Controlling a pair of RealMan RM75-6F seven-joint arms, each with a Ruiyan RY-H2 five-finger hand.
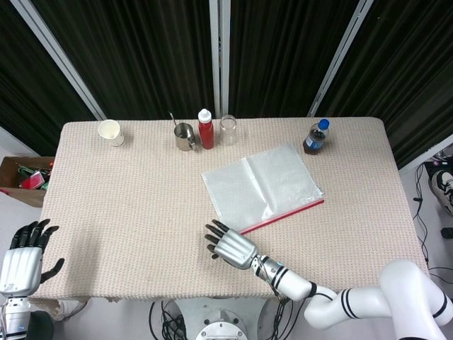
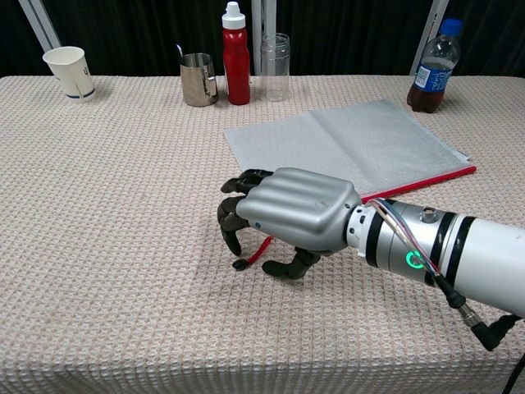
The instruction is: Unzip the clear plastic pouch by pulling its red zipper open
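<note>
Pouch (image 2: 353,144) lies flat on the tablecloth (image 2: 107,205), clear plastic, its red zipper (image 1: 282,216) along the edge nearest me. My right hand (image 2: 287,213) sits palm down at the zipper's left end, fingers curled over the red pull cord (image 2: 254,253); whether they pinch it I cannot tell. My left hand (image 1: 25,258) hangs off the table's near left corner, far from the pouch, fingers spread, holding nothing. Behind the pouch stand a red bottle (image 2: 236,56), steel cup (image 2: 198,80) and clear jar (image 2: 275,56).
</note>
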